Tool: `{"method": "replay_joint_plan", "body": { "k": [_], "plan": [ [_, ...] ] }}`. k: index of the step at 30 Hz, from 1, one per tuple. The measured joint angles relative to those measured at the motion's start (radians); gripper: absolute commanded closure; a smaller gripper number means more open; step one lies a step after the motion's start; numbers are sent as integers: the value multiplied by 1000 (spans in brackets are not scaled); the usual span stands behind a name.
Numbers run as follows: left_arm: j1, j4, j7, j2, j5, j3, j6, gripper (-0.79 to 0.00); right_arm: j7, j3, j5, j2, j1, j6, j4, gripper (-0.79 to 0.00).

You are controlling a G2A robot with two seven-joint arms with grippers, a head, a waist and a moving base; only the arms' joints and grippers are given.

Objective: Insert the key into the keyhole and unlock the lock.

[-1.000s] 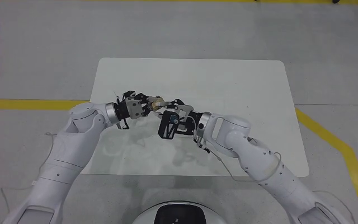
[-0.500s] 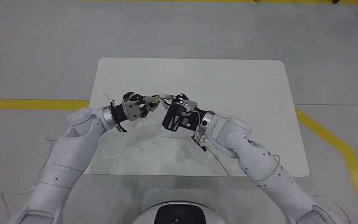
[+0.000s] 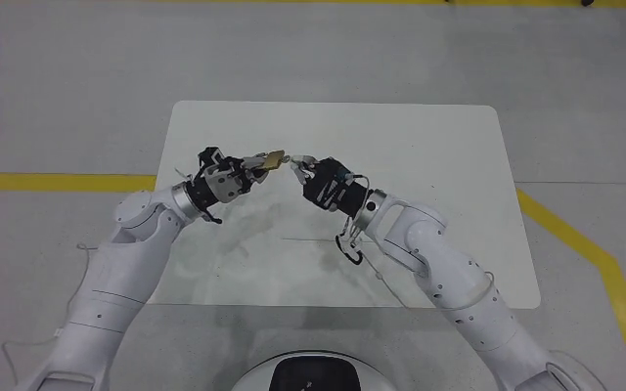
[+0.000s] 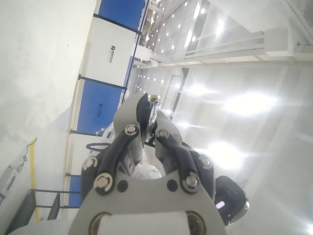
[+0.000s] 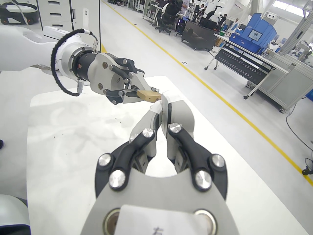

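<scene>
A brass padlock [image 3: 273,158] hangs in the air above the white table [image 3: 421,147], with my left gripper [image 3: 252,168] shut on it. In the left wrist view the steel shackle [image 4: 151,114] lies between the pads and a bit of brass shows past the tips. My right gripper [image 3: 297,166] faces it from the other side, shut, its tips touching the padlock's [image 5: 148,96] end. The key is almost wholly hidden between the right gripper's [image 5: 163,103] pads. In the right wrist view the left gripper [image 5: 138,91] holds the lock level.
Bare tabletop [image 5: 73,147] spreads under both arms and to the right. A yellow floor line [image 3: 59,182] runs beside the table. Benches and cabinets [image 5: 68,13] stand far off in the room.
Both grippers have risen and moved toward the table's far side, keeping together. The right gripper has turned so its fingertips now meet the padlock's end.
</scene>
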State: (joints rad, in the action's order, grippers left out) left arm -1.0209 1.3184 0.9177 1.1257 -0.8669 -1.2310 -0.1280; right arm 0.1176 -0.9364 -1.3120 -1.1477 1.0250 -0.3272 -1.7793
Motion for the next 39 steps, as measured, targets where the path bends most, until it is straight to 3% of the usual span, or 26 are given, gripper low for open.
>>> {"method": "replay_joint_plan", "body": {
  "k": [10, 23, 26, 34, 39],
  "plan": [
    [-10, 59, -99, -20, 283, -41, 127, 0, 2, -38, 26, 4, 15, -15, -9, -785],
    [-20, 66, -124, -21, 289, -50, 126, 0, 2, -38, 26, 4, 15, -15, -9, -785],
    [-33, 95, -141, -29, 412, -41, 154, 0, 2, -38, 26, 4, 15, -15, -9, -785],
    [-20, 144, -121, -35, 862, 90, 165, 0, 2, -38, 26, 4, 15, -15, -9, -785],
    [41, 99, -136, -11, 938, 197, 204, 0, 2, -38, 26, 4, 15, -15, -9, -785]
  ]
}}
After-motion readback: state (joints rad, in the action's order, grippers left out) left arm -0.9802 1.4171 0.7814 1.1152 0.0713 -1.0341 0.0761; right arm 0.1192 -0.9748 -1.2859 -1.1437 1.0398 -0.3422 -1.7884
